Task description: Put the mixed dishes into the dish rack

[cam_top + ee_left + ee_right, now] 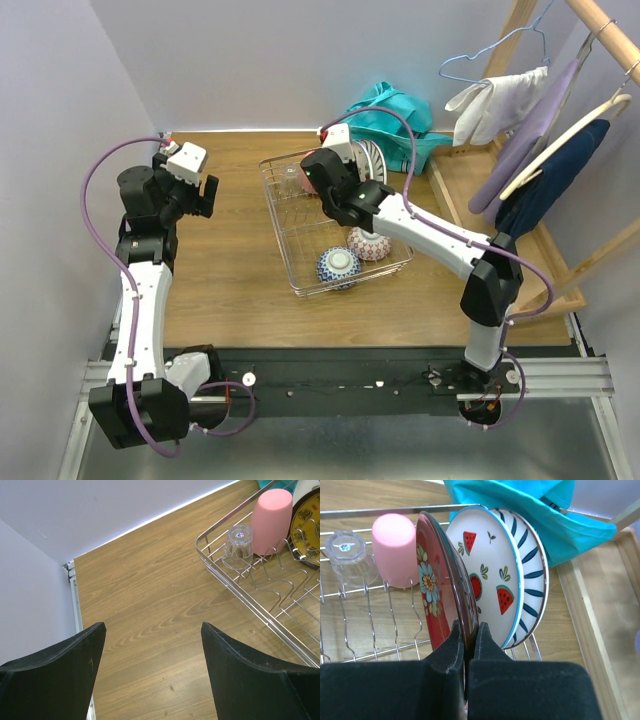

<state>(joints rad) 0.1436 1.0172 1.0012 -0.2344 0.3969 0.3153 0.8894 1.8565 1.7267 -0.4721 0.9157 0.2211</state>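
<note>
The dish rack (278, 225), a silver wire basket, is set on the desk. At its far end a red flowered saucer (432, 595), a watermelon-marked plate (490, 580) and a blue-striped plate (535, 580) are stood on edge, side by side. The red saucer is pinched at its rim by the right hand (470, 645). A pink cup (395, 545) and a clear glass (347, 555) are placed mouth down beside them. A gold saucer (307, 525) is seen next to the cup. Two patterned bowls, blue (337, 266) and pink (368, 243), are inverted at the near end.
</note>
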